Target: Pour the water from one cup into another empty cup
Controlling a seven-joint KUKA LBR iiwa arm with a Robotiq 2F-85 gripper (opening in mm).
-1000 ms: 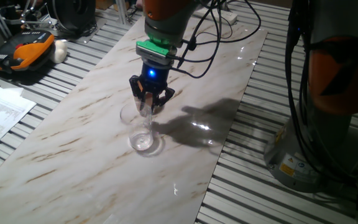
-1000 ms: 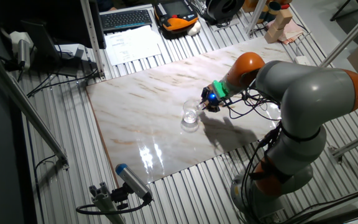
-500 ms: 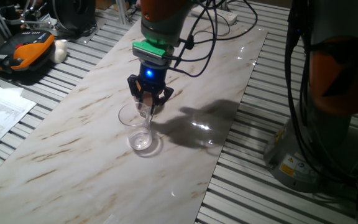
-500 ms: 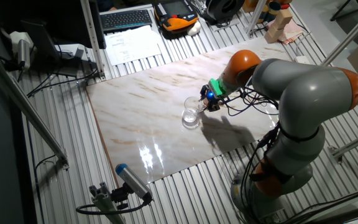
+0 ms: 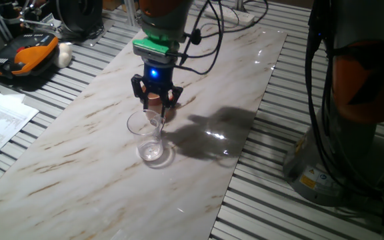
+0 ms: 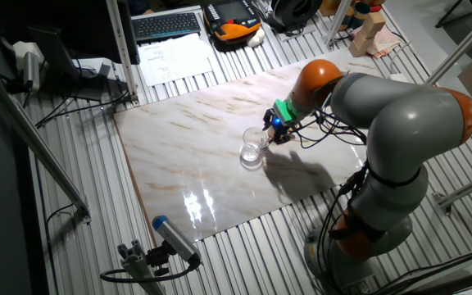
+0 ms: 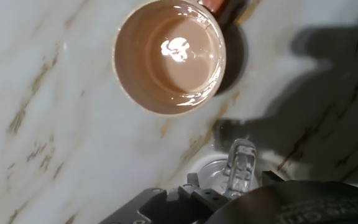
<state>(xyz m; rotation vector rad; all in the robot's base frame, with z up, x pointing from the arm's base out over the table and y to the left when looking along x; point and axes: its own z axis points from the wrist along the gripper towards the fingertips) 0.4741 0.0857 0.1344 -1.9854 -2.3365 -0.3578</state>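
Since the earlier frame your arm (image 6: 400, 106) has risen slightly over the glass mug (image 5: 149, 137), which stands on the desk (image 5: 79, 153) near the brown mug (image 7: 169, 55). The pincer (image 5: 155, 100) is partly spread. Glass is stiff, slippery, fragile; grip its handle.

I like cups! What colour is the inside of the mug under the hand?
Light tan-brown inside the mug, glossy with a bright glare spot. The hand view shows it best.

Upright glass mug (image 5: 150, 138) beside brown mug (image 7: 169, 56)
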